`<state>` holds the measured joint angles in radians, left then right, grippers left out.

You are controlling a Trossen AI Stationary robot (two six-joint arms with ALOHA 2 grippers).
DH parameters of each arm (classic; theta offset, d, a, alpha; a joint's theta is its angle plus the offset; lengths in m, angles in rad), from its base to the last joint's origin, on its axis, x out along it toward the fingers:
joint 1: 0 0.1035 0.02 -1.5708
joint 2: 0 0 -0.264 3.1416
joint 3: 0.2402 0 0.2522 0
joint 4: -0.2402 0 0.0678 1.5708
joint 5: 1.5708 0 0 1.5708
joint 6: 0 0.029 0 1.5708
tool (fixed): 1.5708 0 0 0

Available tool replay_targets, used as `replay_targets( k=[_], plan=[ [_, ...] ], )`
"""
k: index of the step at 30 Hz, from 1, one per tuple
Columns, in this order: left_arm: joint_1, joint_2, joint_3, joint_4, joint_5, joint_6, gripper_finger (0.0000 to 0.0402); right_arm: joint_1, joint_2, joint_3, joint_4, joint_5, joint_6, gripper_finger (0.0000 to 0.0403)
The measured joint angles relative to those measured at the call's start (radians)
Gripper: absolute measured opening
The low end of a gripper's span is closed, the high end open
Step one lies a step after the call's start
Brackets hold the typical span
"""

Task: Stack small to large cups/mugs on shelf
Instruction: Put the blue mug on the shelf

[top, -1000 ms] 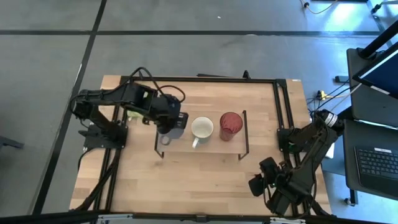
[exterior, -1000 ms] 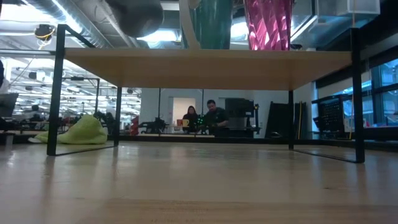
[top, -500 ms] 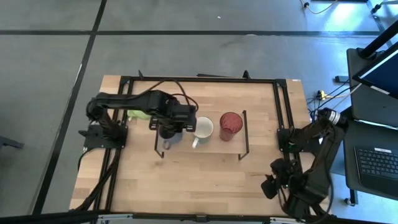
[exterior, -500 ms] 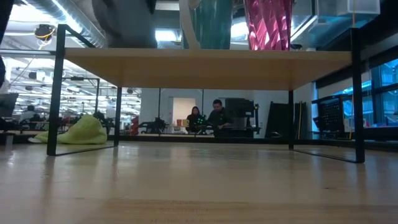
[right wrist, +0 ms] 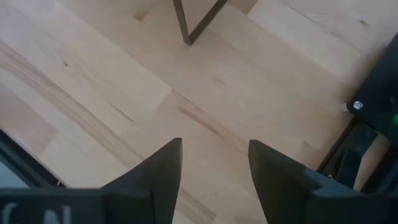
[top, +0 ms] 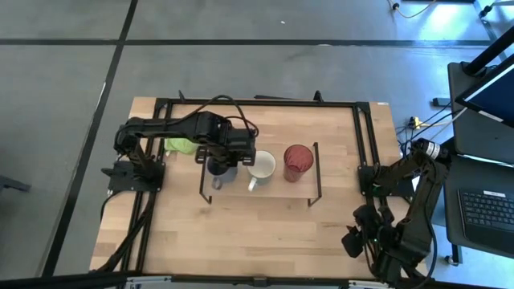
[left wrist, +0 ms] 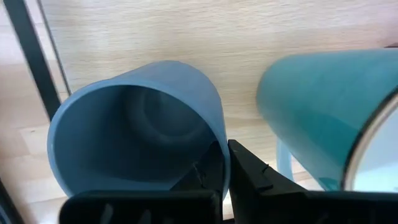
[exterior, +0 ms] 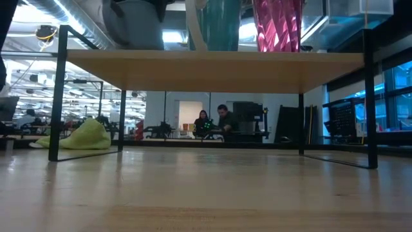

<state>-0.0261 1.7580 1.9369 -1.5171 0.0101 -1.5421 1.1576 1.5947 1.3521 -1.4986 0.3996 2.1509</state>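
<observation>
The small grey-blue mug (top: 217, 167) is at the left end of the light-wood shelf (top: 277, 189). My left gripper (top: 225, 156) is shut on it. The white mug (top: 261, 164), teal on the outside (left wrist: 323, 106), stands on the shelf's middle. The red tumbler (top: 298, 160) stands at its right end. In the low view all three show above the shelf board (exterior: 212, 71), with the grey-blue mug (exterior: 132, 22) on the left. My right gripper (right wrist: 211, 168) is open and empty over bare table at the near right (top: 353, 239). My left gripper pinches the grey-blue mug's rim and wall (left wrist: 214, 158) on the side toward the white mug, one finger (left wrist: 202, 177) inside and one finger (left wrist: 249, 174) outside. The fingers come from above, pointing down. The mug is mouth up, its base at the shelf board; whether it rests there I cannot tell.
A green cloth lump (top: 178, 145) lies on the table behind the shelf's left end and shows in the low view (exterior: 80, 135). The shelf's black wire legs (exterior: 61, 96) stand at its corners. People sit in the room far behind (exterior: 215, 122).
My left gripper has turned over the shelf's left end and gone down with the grey-blue mug, whose base now sits lower, at the board. My right arm has drawn back toward the table's right edge.
</observation>
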Motion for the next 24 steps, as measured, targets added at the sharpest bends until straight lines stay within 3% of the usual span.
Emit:
replay_targets(
  k=[13,20,24],
  plan=[
    [-0.026,0.000,0.000,0.052,0.011,0.033,0.0023,0.006,0.000,0.000,-0.012,0.012,-0.005,0.0186],
    [-0.057,0.000,0.000,0.050,0.008,0.033,0.0005,0.011,0.000,0.000,-0.021,0.019,-0.005,0.0186],
    [-0.060,0.000,0.000,0.051,0.007,0.034,0.0024,0.012,0.000,0.000,-0.020,0.019,-0.005,0.0186]
  ],
)
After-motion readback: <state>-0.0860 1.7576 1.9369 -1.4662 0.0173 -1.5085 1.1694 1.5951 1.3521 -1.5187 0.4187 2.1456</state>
